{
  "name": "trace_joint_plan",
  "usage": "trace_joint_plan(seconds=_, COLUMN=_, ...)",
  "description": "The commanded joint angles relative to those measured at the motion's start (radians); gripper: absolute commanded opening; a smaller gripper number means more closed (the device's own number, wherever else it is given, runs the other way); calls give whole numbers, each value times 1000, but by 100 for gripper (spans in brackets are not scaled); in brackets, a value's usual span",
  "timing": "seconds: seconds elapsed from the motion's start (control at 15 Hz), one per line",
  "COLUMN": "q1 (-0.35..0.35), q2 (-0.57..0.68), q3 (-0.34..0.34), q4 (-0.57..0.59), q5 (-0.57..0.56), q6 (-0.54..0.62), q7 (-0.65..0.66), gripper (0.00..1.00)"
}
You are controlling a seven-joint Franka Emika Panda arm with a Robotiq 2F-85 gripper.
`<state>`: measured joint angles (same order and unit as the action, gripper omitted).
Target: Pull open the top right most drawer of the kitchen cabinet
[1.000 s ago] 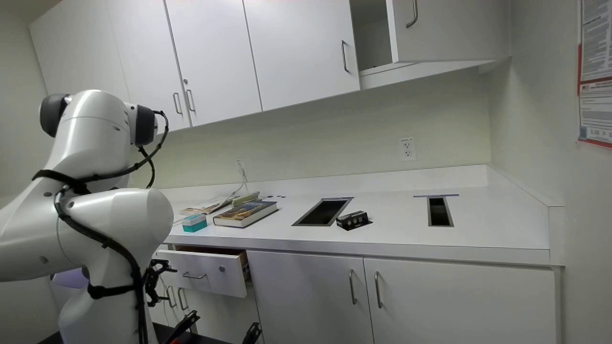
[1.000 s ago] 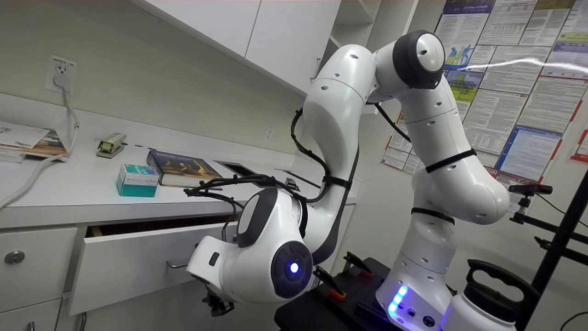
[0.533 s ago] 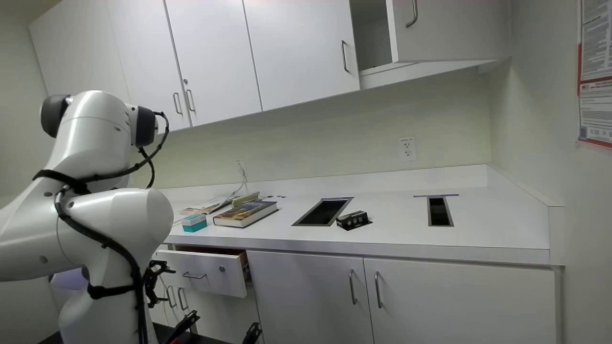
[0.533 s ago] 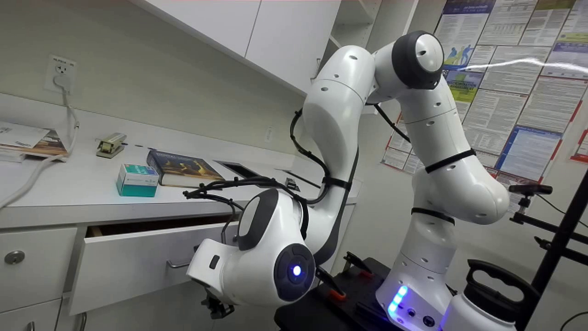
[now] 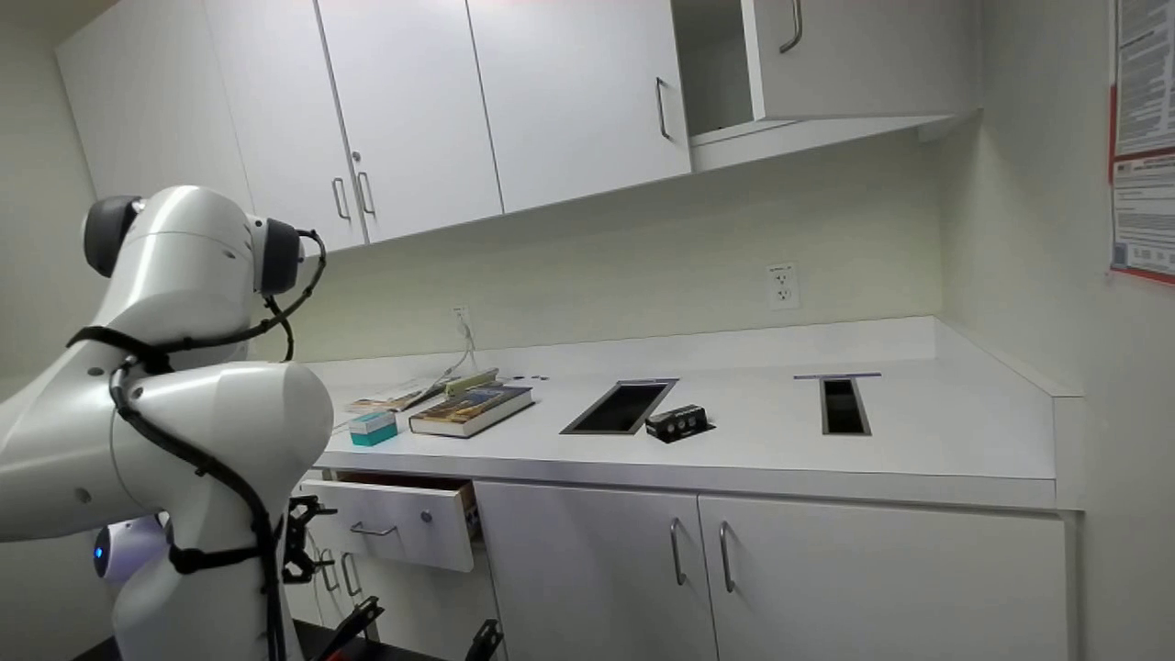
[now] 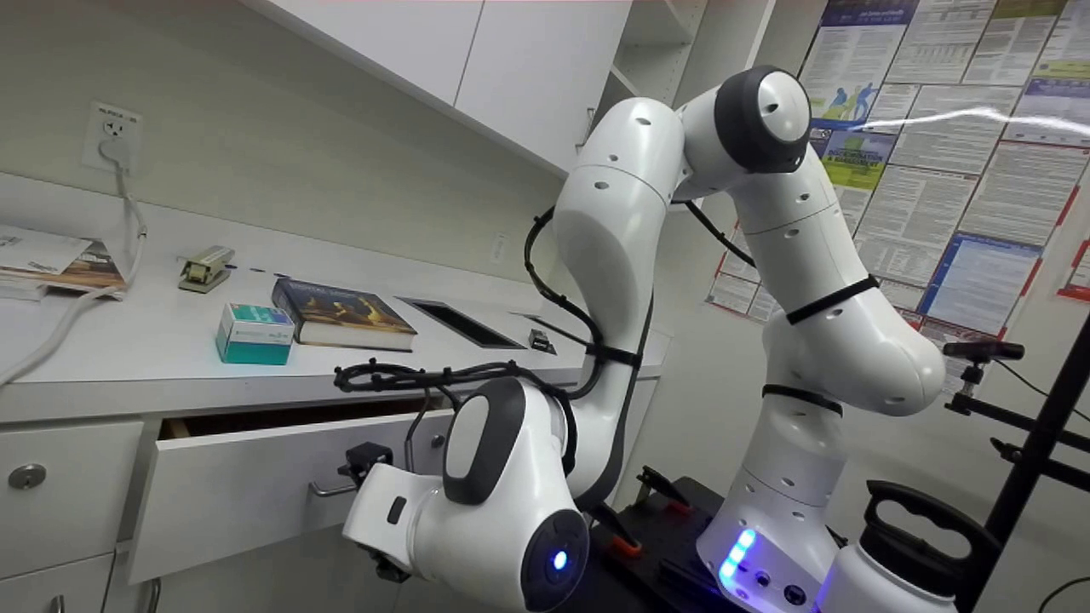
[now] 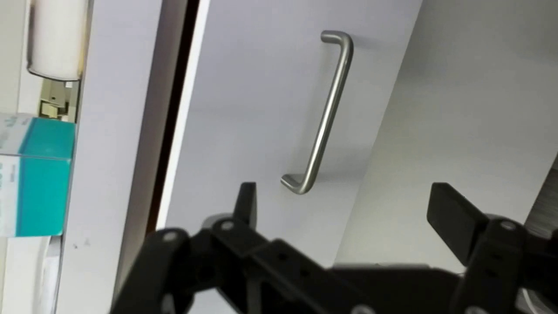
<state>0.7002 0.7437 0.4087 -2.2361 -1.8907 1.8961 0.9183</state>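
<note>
The drawer is partly open, with a dark gap above its flat white front. The drawer front shows in both exterior views [image 5: 427, 542] [image 6: 221, 502] and in the wrist view [image 7: 244, 100]. Its silver bar handle [image 7: 330, 109] lies ahead of my fingertips in the wrist view, apart from them. My gripper [image 7: 344, 187] is open with nothing between its fingers. In an exterior view the gripper [image 5: 329, 535] stands out from behind the arm, in front of the drawer. The white kitchen cabinet [image 5: 587, 560] runs below the countertop.
On the countertop [image 5: 945, 441] are a teal-and-white box [image 6: 255, 335], a book [image 6: 345, 315], a stapler [image 6: 205, 268] and a small black box [image 5: 677, 423]. Two dark cutouts sit in it, one being the wider cutout [image 5: 622, 407]. Black clamps [image 6: 613, 521] stand beside the robot base.
The upper arm has sunk slightly, and the wrist has turned. The gripper has rotated a little and stays in front of the drawer. The drawer shows no movement.
</note>
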Motion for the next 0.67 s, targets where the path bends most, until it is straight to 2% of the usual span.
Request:
trace_joint_plan(seconds=0.0, q1=14, q2=77, q3=-3, q4=46, q5=-59, q6=-127, q7=45, gripper=100)
trace_joint_plan(seconds=0.2, q1=7, q2=135, q3=1, q4=81, q5=-93, q6=-200, q7=77, gripper=100)
trace_joint_plan(seconds=0.27, q1=-22, q2=100, q3=24, q4=45, q5=-78, q6=-167, q7=38, gripper=100)
trace_joint_plan(seconds=0.53, q1=-21, q2=140, q3=22, q4=74, q5=-91, q6=-191, q7=49, gripper=100)
trace_joint_plan(seconds=0.6, q1=-2, q2=144, q3=10, q4=78, q5=-92, q6=-236, q7=46, gripper=100)
